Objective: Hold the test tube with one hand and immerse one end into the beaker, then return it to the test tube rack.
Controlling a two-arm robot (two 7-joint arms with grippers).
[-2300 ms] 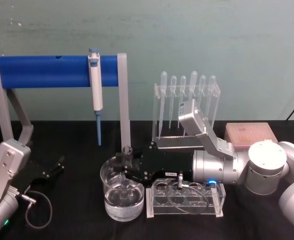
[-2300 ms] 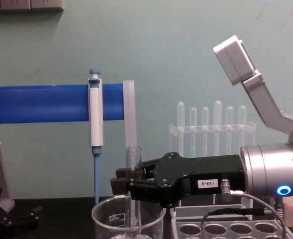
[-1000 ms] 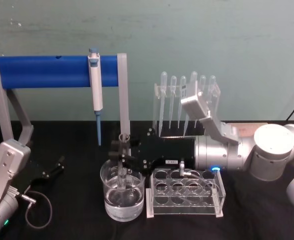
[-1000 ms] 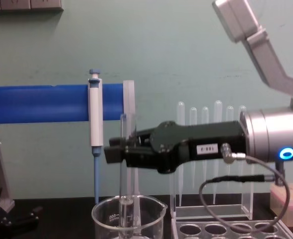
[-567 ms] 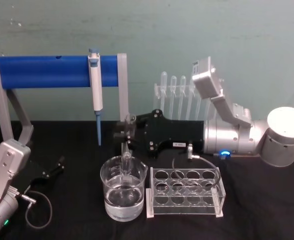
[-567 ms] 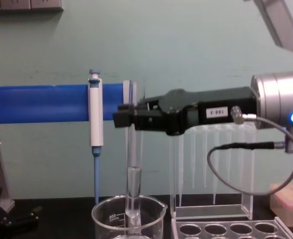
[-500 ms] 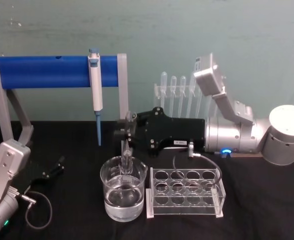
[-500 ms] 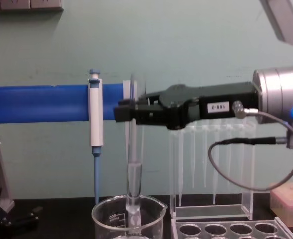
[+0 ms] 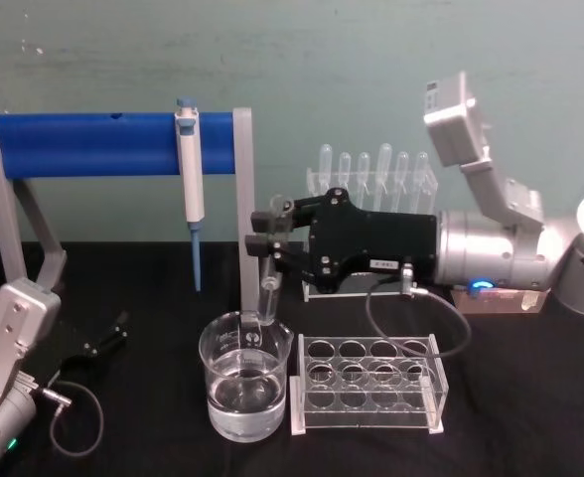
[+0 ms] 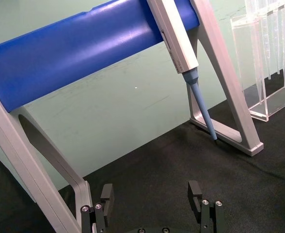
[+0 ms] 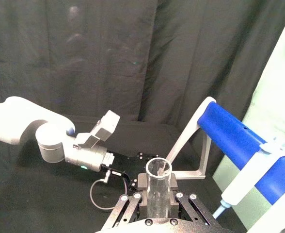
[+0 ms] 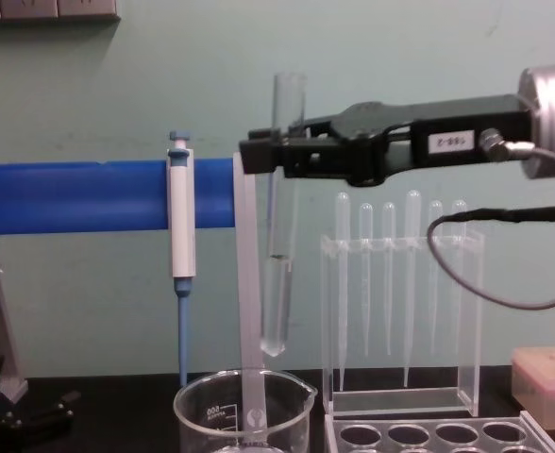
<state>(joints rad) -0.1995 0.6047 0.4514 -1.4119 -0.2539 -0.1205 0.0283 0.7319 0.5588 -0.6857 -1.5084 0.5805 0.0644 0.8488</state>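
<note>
Black cloth covers the surface [image 9: 153, 288], and across its back stands the blue-barred stand [image 9: 83, 142] with a pipettor [image 9: 189, 169] hung on it. The right tool [image 12: 259, 156] reaches in level from the right, high over the front of the surface, pinching the test tube [image 12: 279, 274] a little below its flared rim, so the open mouth stands clear above the jaws. The left tool [image 10: 150, 194] lies parked low at the left, its fingers spread with nothing between them. The test tube rack [image 9: 366, 422] sits just beside the beaker [image 12: 211, 415], to its right, with its wells open.

The tube hangs upright over the beaker. In the chest view its rounded bottom is clear above the glass rim, and a faint line partway up suggests a little liquid inside.

The tube is light, stiff, thin glass, probably wet and slippery at the lower end, and it would crack if knocked against the rack's edge. The high grip looks right to me, since it leaves the long lower part free to slide into a well. The squeeze should be firm but modest.
</note>
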